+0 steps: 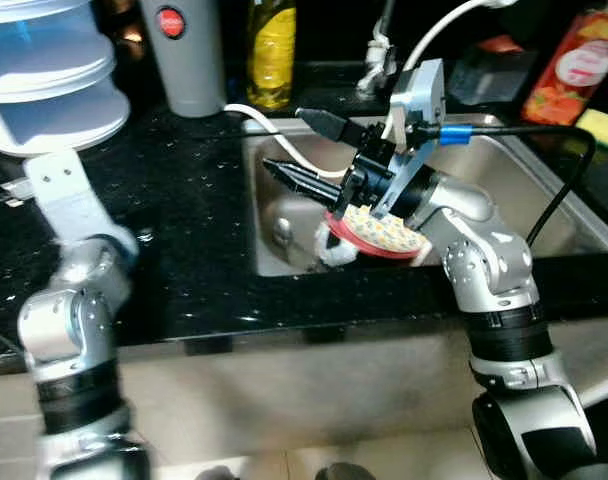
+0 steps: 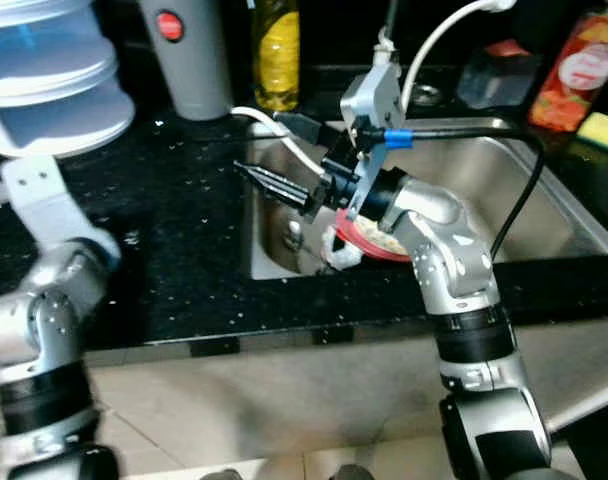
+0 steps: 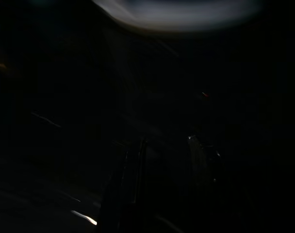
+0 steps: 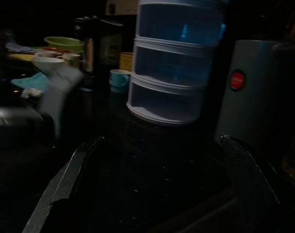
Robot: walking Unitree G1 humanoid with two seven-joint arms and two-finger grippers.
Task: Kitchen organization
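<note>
A red plate with a pale, yellow-dotted thing on it lies in the steel sink, beside a small white object. My right gripper hovers open above the sink's left part, well above the plate and to its left, its two black fingers spread and pointing left with nothing between them. In the right wrist view the fingers stand wide apart. My left arm is low over the black counter on the left, blurred. The left wrist view is very dark and only faint finger outlines can be made out.
On the black counter stand a white stacked container, a grey flask with a red sticker and a yellow bottle. A faucet is behind the sink. A red packet and a yellow sponge sit at back right.
</note>
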